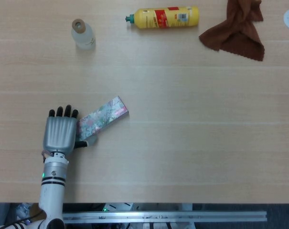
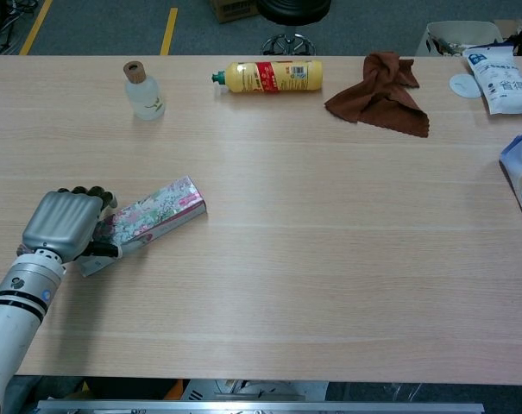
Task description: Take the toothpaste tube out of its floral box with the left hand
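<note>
Head view is leaving the toothpaste tube hidden inside the floral box (image 1: 103, 118), lying on the desk (image 1: 192, 143); left hand (image 1: 59, 133) is lying palm-down, fingers (image 2: 95, 195) grasping the box's near end.

The floral box (image 1: 102, 119) (image 2: 150, 220) is a long, flat carton printed in pink, green and white, lying on its side in the lower left of both views. It slants from lower left up to upper right. At its lower-left end the pale tip of the left hand's thumb shows.
</note>
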`<action>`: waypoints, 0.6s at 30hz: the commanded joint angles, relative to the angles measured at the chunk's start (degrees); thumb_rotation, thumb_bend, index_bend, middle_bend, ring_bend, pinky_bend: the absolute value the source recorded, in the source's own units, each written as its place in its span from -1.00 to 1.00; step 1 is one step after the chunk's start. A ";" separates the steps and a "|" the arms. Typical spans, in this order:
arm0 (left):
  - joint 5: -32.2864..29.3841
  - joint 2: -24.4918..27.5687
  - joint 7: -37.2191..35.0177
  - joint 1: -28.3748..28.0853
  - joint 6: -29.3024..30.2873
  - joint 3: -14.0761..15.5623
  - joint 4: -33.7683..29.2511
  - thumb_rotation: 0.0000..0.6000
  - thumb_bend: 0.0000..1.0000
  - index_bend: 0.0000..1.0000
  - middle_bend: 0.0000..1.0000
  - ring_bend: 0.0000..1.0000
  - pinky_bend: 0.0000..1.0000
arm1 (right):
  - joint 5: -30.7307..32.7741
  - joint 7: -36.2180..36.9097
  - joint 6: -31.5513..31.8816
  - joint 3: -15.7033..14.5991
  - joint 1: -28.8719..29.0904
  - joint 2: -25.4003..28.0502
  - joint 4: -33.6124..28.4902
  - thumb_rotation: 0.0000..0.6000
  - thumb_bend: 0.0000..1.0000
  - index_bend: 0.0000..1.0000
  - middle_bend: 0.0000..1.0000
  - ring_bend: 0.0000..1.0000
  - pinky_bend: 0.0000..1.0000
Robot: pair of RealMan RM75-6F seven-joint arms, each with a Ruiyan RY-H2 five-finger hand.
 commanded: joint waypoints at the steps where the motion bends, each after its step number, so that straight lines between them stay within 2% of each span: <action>1: 0.02 -0.32 -0.31 -0.15 -0.03 -0.22 0.89 -0.26 -0.82 -0.49 -0.57 -0.52 -0.36 | 0.08 0.07 -0.12 -0.01 0.00 -0.04 0.09 1.00 -0.18 -0.09 -0.27 -0.45 -0.28; 4: 0.16 -0.56 -0.81 -0.16 0.03 -0.30 1.32 -0.18 -0.82 -0.48 -0.56 -0.48 -0.31 | 0.16 0.18 -0.29 -0.04 0.00 -0.08 0.24 1.00 -0.18 -0.09 -0.27 -0.45 -0.28; 9: 0.55 -0.71 -1.65 -0.12 0.20 -0.30 1.53 0.08 -0.82 -0.46 -0.46 -0.39 -0.25 | 0.18 0.34 -0.35 -0.08 -0.04 -0.18 0.40 1.00 -0.18 -0.09 -0.27 -0.45 -0.28; 18: 1.60 -0.61 -3.09 -0.10 0.42 -0.15 1.57 0.20 -0.82 -0.39 -0.37 -0.32 -0.19 | 0.32 0.67 -0.68 -0.12 -0.02 -0.44 0.83 1.00 -0.18 -0.09 -0.27 -0.45 -0.28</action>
